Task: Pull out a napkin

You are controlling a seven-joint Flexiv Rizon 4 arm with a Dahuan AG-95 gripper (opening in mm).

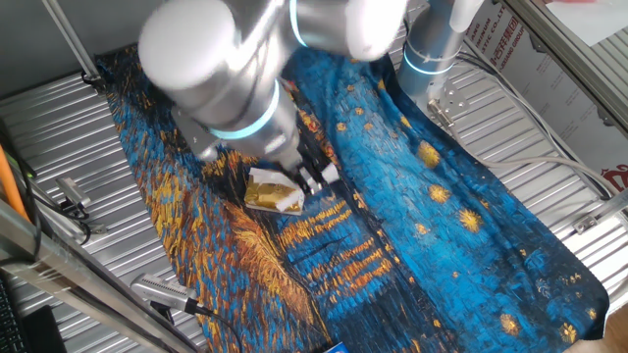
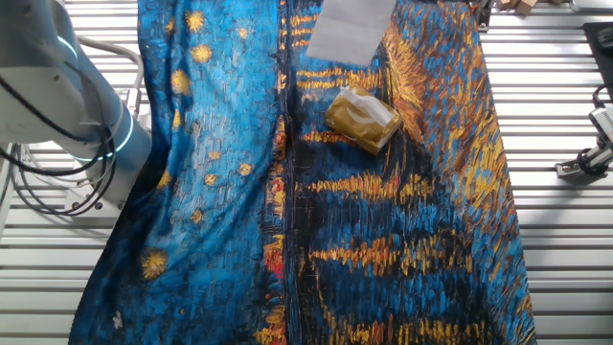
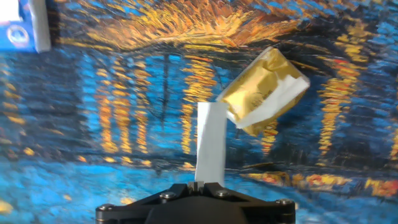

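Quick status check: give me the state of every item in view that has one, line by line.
napkin: held at its near end by the end effector, far end hanging clear of the packet.
gold-tan packet: lying on the cloth, open end showing white tissue.
end effector: shut on the napkin.
patterned cloth: spread over the table, wrinkled.

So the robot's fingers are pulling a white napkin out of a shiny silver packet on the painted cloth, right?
Nearly: the packet is gold, not silver, as the hand view shows. The fingers do hold a white napkin drawn from it, over the painted cloth.
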